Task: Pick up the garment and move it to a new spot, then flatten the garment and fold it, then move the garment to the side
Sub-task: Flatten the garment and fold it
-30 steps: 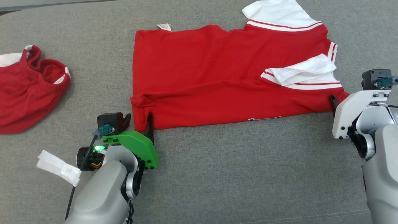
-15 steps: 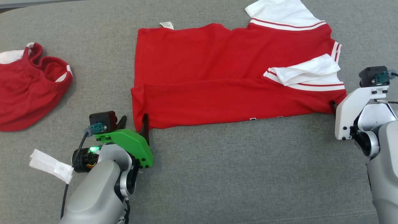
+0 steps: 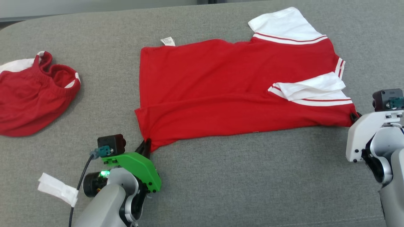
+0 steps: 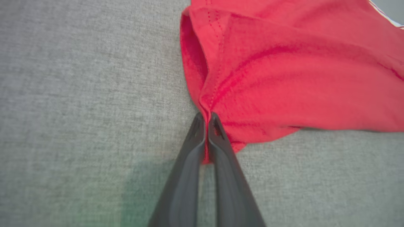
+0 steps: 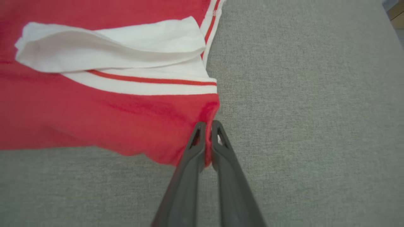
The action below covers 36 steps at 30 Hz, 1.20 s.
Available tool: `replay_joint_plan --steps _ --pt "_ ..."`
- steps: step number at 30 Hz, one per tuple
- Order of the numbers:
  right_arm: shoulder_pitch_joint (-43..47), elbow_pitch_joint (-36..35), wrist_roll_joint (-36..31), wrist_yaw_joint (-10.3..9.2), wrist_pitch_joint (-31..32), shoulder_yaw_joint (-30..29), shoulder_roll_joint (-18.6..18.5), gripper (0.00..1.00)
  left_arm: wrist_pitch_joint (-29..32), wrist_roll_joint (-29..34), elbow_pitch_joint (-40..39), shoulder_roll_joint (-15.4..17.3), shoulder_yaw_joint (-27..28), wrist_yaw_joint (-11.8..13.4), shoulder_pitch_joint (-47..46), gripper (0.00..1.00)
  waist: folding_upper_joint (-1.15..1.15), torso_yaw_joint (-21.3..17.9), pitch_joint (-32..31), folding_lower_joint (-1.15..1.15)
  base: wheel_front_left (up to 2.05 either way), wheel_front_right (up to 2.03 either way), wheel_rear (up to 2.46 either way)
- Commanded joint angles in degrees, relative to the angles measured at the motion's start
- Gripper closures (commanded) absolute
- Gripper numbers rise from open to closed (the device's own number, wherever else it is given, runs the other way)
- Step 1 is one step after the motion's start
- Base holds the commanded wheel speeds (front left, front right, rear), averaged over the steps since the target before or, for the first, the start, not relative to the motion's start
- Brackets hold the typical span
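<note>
Red knit shirt with white striped sleeves [image 3: 221,91], flat on grey woven surface [image 3: 236,183]; near corners clamped by left gripper [image 4: 206,119], right gripper [image 5: 208,124].

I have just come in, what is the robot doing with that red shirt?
The robot is working on the red shirt, which lies partly folded on the grey fabric surface. Its left hand is shut on the shirt's near left corner, and its right hand is shut on the near right corner. A second red garment lies apart at the left.
</note>
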Motion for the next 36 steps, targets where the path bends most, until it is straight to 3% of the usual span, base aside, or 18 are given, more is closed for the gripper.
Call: replay_joint_plan --steps 1,15,16,17,18,26,31,36 --pt "1.77 -0.86 0.40 -0.11 -1.11 -0.46 0.11 1.00 1.38 -1.09 0.67 0.54 -0.70 -0.09 4.07 1.00 0.00 -0.23 -1.48 0.00 0.00 0.00 0.00" --pt "14.95 -6.90 1.90 -0.11 -1.63 -2.85 2.37 1.00 5.21 -3.04 -12.58 6.18 -1.16 4.43 16.73 1.00 0.00 -0.60 -7.15 0.00 0.00 0.00 0.00" --pt "15.35 -6.90 1.91 -0.11 -1.19 -2.99 2.43 0.61 5.39 -3.06 -13.62 6.61 -1.15 4.72 17.36 0.62 0.00 -0.61 -7.34 0.00 0.00 0.00 0.00" --pt "15.64 -7.11 2.01 -0.11 -0.95 -3.33 2.63 0.05 5.32 -2.83 -14.81 7.14 -1.24 5.01 17.96 0.00 0.00 -0.61 -7.57 0.00 0.00 0.00 0.00" --pt "15.86 -7.35 1.93 -0.10 -0.78 -3.48 2.84 0.00 5.47 -2.75 -15.86 7.45 -1.24 5.34 18.46 0.00 0.00 -0.61 -7.72 0.00 0.00 0.00 0.00" --pt "13.74 -11.30 2.03 -0.10 2.62 -4.10 2.09 0.00 7.41 -3.59 -21.24 10.14 -0.03 6.90 18.89 0.00 0.00 -0.35 -8.44 0.00 0.00 0.00 0.00" --pt "7.17 -13.29 2.62 -0.10 4.83 -1.24 -1.24 0.00 9.73 -3.07 -22.14 12.22 1.17 6.45 13.60 0.00 0.00 -0.35 -7.63 0.00 0.00 0.00 0.00" --pt "-2.80 -9.68 4.87 -0.10 7.25 2.68 -3.67 0.00 13.75 -3.82 -19.35 11.36 1.55 5.39 5.27 0.00 0.00 -0.31 -5.22 0.00 0.00 0.00 0.00"
